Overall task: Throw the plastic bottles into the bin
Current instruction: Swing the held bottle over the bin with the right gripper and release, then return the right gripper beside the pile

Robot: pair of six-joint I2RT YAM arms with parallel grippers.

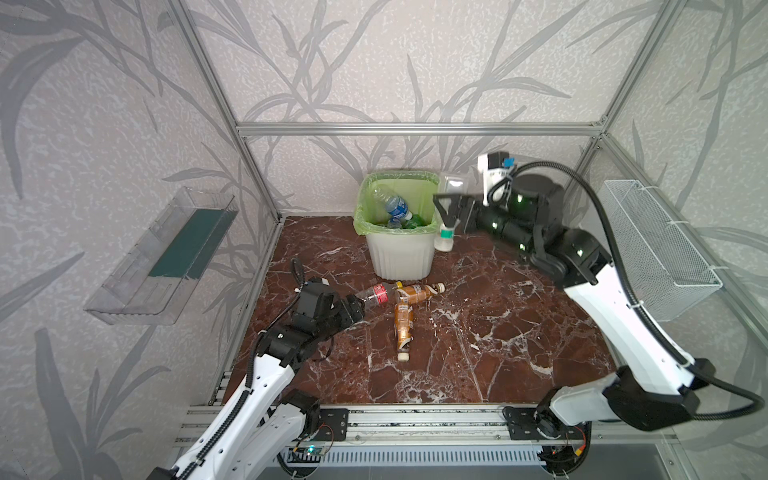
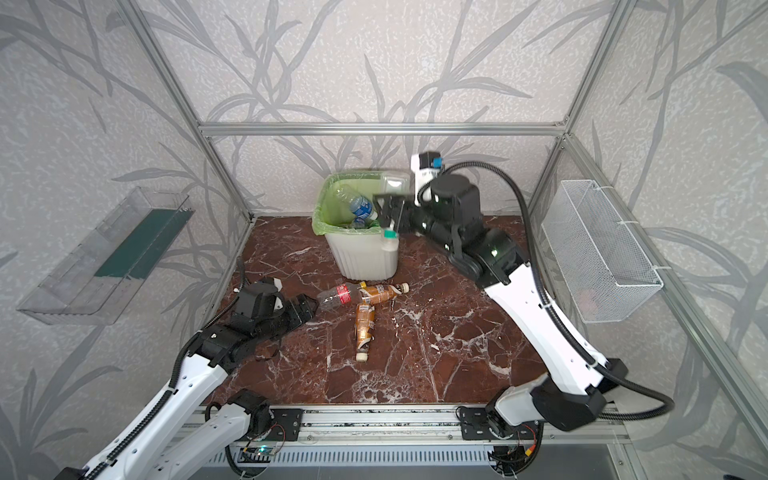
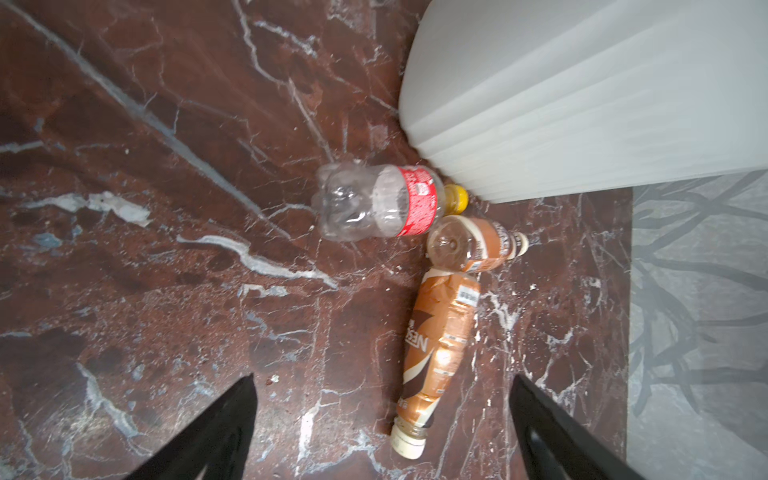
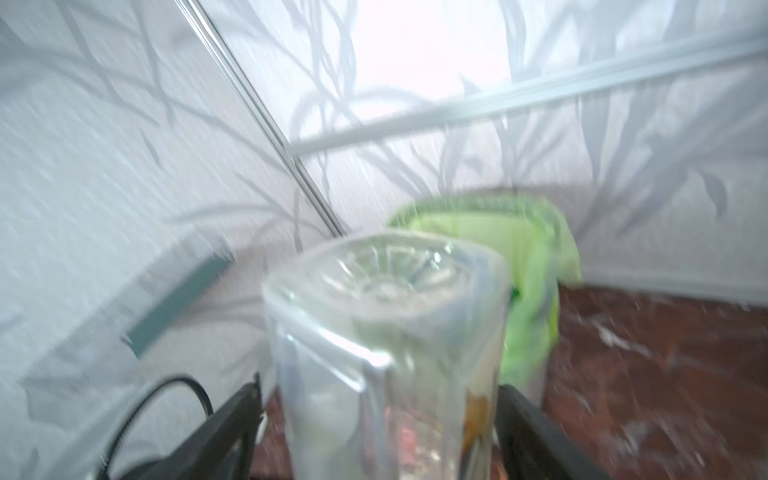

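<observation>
Nearest, the left gripper (image 3: 382, 376) hung low over the table (image 1: 498, 332) with its jaws wide and empty, probably to take the red-labelled bottle (image 1: 376, 294), whose base pointed to it. This bottle lay against the first amber-brown bottle (image 1: 419, 292), which met the second amber-brown bottle (image 1: 404, 322). All 3 lay just before the bin (image 1: 401, 257), where the thrown bottles (image 1: 397, 210) rested. Farthest, the right gripper (image 1: 446, 208) stood high at the bin's right rim, surely for a drop. The clear bottle (image 4: 386, 332) was between its wide jaws, cap down. I cannot tell if they pressed it.

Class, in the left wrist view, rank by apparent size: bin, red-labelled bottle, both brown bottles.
1. bin
2. red-labelled bottle and nearer brown bottle: too alike to rank
3. farther brown bottle, seen nearly end-on
</observation>
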